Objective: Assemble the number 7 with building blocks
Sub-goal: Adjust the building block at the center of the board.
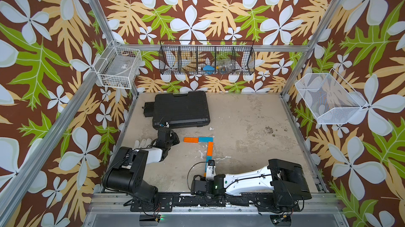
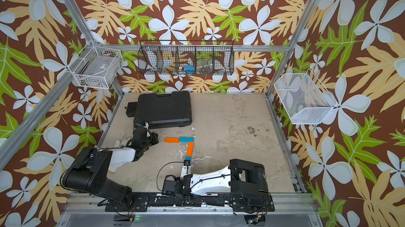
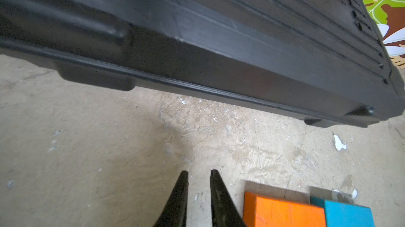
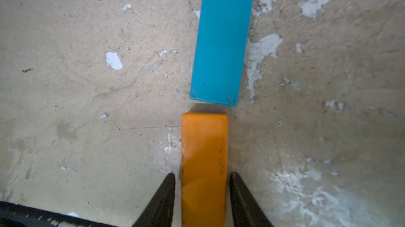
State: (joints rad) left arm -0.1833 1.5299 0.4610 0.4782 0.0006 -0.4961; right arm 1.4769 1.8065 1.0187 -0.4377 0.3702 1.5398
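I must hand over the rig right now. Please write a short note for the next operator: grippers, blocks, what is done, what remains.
Left gripper: partly open, empty, beside the top orange block, near the black case.
Right gripper: open, jaws either side of the last orange block, apparently not gripping it.
Blocks: top orange block and top blue block form the bar; stem orange block, stem blue block and last orange block run down.
Done: all five lie in the 7.
To do: a small gap separates the last orange block from the stem blue block; perhaps close it, then withdraw the right arm carefully.
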